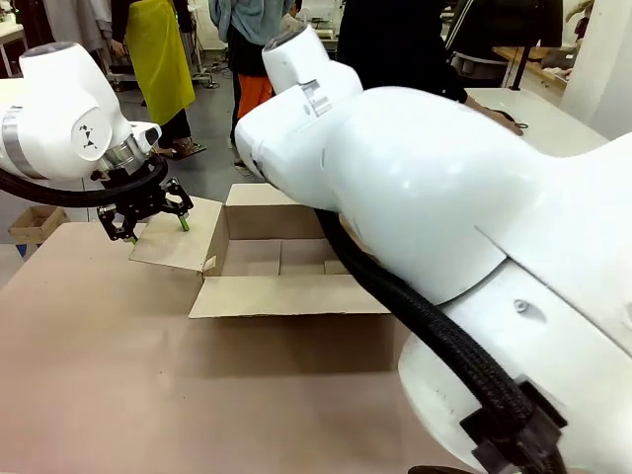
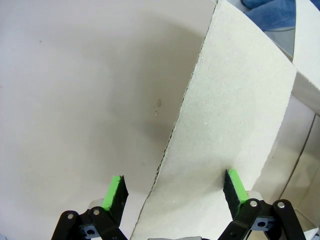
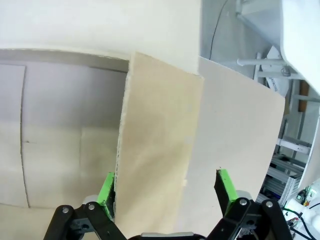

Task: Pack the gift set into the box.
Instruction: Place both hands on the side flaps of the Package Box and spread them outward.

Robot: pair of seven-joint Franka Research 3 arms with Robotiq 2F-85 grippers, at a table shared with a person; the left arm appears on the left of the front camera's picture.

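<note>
At the left of the front view, the left hand (image 1: pixel 158 231) hangs with its two fingers spread wide over the outer end of the left flap (image 1: pixel 183 249) of the large brown corrugated cardboard box (image 1: pixel 281 296), gripping nothing. In its wrist view the flap's edge runs up between the green pads (image 2: pixel 116 192). The box sits mid-frame on the brown tabletop (image 1: pixel 99 375), flaps folded out. The white right arm (image 1: pixel 434 197) covers the right side. In its wrist view the right hand (image 3: pixel 165 192) is also wide open, with a cardboard flap (image 3: pixel 155 150) standing unclamped between its fingers.
</note>
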